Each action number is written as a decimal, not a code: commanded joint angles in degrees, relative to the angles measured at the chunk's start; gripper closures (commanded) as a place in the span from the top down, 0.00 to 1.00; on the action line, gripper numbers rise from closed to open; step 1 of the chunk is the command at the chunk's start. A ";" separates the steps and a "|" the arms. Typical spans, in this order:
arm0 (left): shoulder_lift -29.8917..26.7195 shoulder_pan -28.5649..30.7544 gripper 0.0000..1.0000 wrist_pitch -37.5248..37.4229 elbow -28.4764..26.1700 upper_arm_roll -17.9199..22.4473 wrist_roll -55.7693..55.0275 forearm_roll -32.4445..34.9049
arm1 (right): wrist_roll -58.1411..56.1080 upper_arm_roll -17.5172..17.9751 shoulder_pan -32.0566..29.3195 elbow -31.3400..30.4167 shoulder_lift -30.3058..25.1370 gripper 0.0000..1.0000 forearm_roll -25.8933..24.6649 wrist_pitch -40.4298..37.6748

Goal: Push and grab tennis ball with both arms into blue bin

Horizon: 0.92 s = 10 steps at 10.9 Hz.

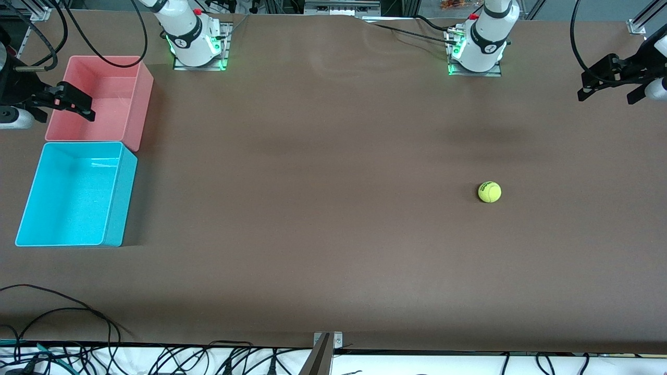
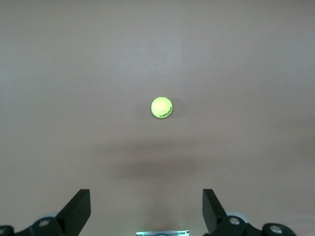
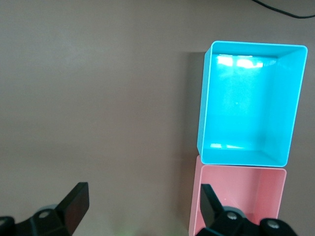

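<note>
Fuzzy round tennis ball (image 1: 490,191) on matte brown table (image 1: 323,208).

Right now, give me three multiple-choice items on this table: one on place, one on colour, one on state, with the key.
1. Where does the tennis ball lie?
A. in the pink bin
B. on the bare table toward the left arm's end
C. in the blue bin

2. Which bin sits nearer the front camera?
A. the blue bin
B. the pink bin
C. a green bin

3. How does the left end effector stand?
A. shut on the ball
B. shut on nothing
C. open, holding nothing

Key:
1 B, the ball rests on the brown table, apart from both bins.
2 A, the blue bin shows lower in the front view, touching or nearly touching the pink one.
3 C, its fingers stand wide apart with the ball out on the table ahead of them. The right end effector is open too, above the pink bin's edge.
</note>
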 commanded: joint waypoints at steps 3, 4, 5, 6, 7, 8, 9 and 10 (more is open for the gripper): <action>0.92 -0.07 1.00 -1.30 2.07 -0.46 -0.09 1.39 | -2.67 -0.78 -0.39 1.57 0.64 1.00 1.27 -0.64; 0.92 -0.07 1.00 -1.30 2.07 -0.46 -0.09 1.39 | -3.28 -0.70 -0.22 1.57 0.64 1.00 1.01 -1.51; 0.92 0.02 1.00 -1.30 2.07 -0.38 -0.09 1.39 | -3.12 -0.70 -0.04 1.57 0.46 1.00 1.00 -2.22; 1.01 0.02 1.00 -1.30 2.07 -0.37 -0.09 1.39 | -3.29 -0.78 -0.39 1.57 0.64 1.00 1.26 -1.70; 1.01 0.02 1.00 -1.30 2.07 -0.37 -0.09 1.39 | -3.29 -0.78 -0.39 1.57 0.64 1.00 1.27 -1.61; 1.01 -0.07 1.00 -1.30 2.07 -0.46 -0.09 1.39 | -2.85 -0.70 -0.22 1.57 0.72 1.00 1.27 -1.35; 1.01 -0.07 1.00 -1.30 2.07 -0.46 -0.09 1.39 | -2.76 -0.70 -0.22 1.57 0.73 1.00 0.83 -1.35; 1.01 0.02 1.00 -1.30 2.07 -0.46 -0.09 1.39 | -2.94 -0.78 -0.31 1.57 0.73 1.00 0.91 -1.35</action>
